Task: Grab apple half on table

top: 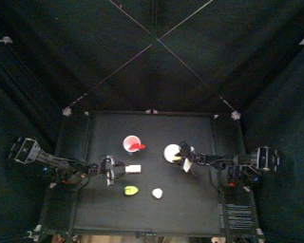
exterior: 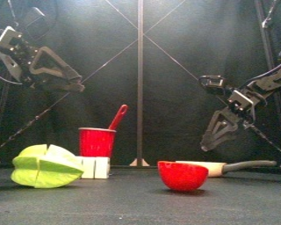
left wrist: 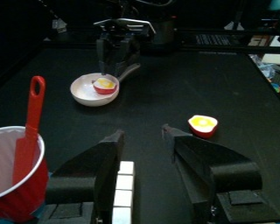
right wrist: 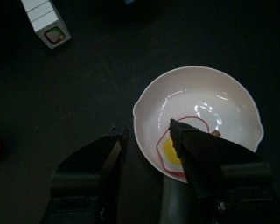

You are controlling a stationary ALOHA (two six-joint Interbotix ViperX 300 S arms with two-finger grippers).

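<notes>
Your left claw (left wrist: 143, 133): jaws spread, nothing pinched, raised above black matte desk (left wrist: 224, 79). Below it, left to right: yellow-green rounded piece (exterior: 46, 165); red plastic cup (exterior: 97, 141) with red utensil (exterior: 117, 116) leaning inside; small white block (exterior: 96, 168) just beside cup, markings too small to read. Apple half (exterior: 183, 174), red skin, pale yellowish cut face, sits on desk near front edge, apart from both claws. Right claw (right wrist: 146, 129): jaws spread, empty, over white bowl-shaped pan (right wrist: 213, 101).
</notes>
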